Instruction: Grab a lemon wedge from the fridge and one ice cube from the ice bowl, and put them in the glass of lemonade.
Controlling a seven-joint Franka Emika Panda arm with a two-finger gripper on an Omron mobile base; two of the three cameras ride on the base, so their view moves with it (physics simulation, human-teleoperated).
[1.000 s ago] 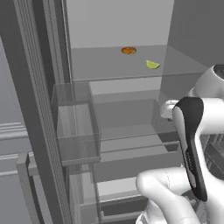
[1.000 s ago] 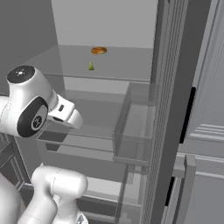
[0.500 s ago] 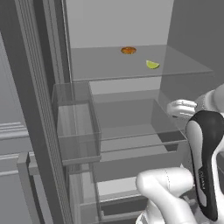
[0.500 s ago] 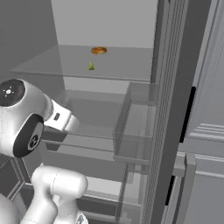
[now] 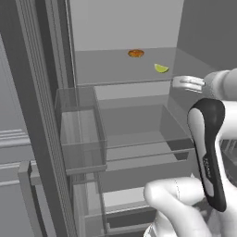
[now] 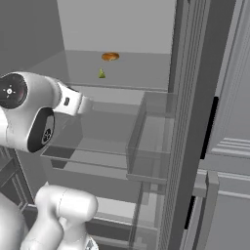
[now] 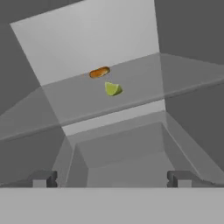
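The fridge [image 5: 41,92] stands open. On its clear upper shelf [image 7: 144,83] the lemon wedge [image 7: 113,89] lies nearer the front edge, with a flat orange-brown round item [image 7: 99,72] just behind it toward the back wall. The gripper [image 7: 112,178] faces the shelf, well short of it, jaws spread wide and holding nothing.

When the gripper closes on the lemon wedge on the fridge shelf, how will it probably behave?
The lemon wedge is tiny, so probably light and easily nudged along the smooth clear shelf. Its curved crescent shape may rock or slip between the fingers. The open gripper is far wider than it.
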